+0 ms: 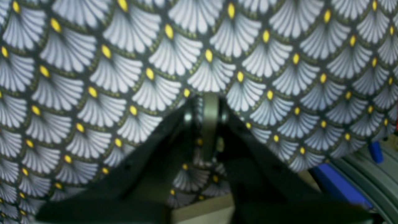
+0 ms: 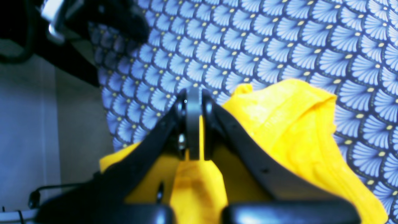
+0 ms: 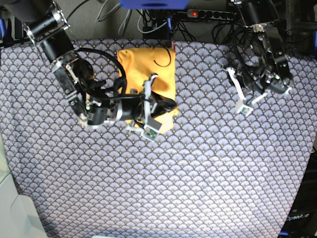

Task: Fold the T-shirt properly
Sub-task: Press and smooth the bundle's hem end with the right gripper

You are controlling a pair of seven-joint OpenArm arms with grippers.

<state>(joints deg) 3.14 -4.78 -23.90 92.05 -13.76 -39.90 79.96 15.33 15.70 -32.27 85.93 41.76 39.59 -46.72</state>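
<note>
left claw (image 1: 209, 102) closed, raised | right claw (image 2: 193, 102) closed, raised, reaching inward

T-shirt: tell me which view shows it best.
The base view: the T-shirt shows as a folded yellow block on the tablecloth, partly under the right tool. The right wrist view shows only a close yellow bunch. The left wrist view shows none.
</note>
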